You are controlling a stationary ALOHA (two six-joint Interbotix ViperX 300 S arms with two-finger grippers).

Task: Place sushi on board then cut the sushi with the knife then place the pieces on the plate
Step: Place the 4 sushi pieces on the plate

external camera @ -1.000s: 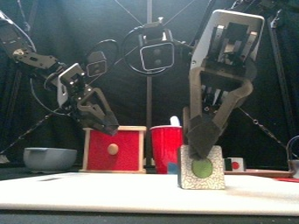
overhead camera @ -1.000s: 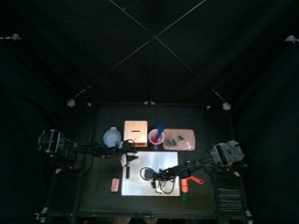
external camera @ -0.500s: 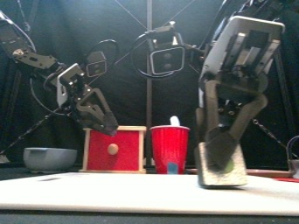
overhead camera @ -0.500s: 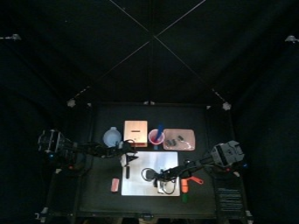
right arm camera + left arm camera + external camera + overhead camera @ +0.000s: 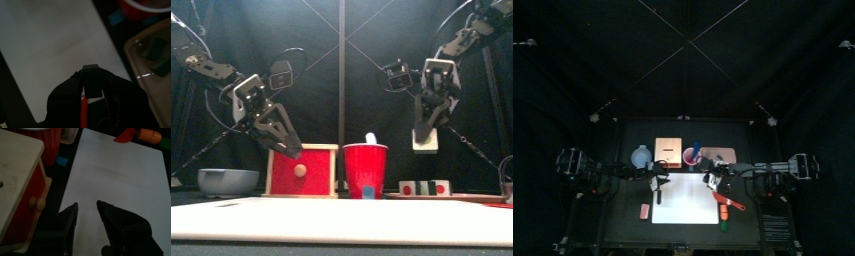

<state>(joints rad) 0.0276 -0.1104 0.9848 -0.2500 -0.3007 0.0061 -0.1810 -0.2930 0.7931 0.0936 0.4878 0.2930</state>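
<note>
My right gripper (image 5: 425,132) is shut on one sushi piece (image 5: 425,141) and holds it high in the air, over the white cutting board's back right corner. The piece looks near black between the jaws in the right wrist view (image 5: 91,83). The pink tray (image 5: 719,158) lies behind the board's right part, and sushi pieces (image 5: 420,187) lie on it, also seen from the right wrist (image 5: 160,48). My left gripper (image 5: 85,211) hangs open and empty over the board's left edge, next to the wooden box (image 5: 19,178). A red toy knife (image 5: 727,205) lies at the board's right edge.
The box with its red drawer front (image 5: 302,171), the red cup (image 5: 366,170) and the blue-grey bowl (image 5: 227,181) stand along the back. Toy foods lie right of the board (image 5: 138,134), and a small red toy (image 5: 644,210) lies left of it.
The right gripper has lifted the sushi piece off the board and carried it up and back toward the tray. The left arm has not moved.
</note>
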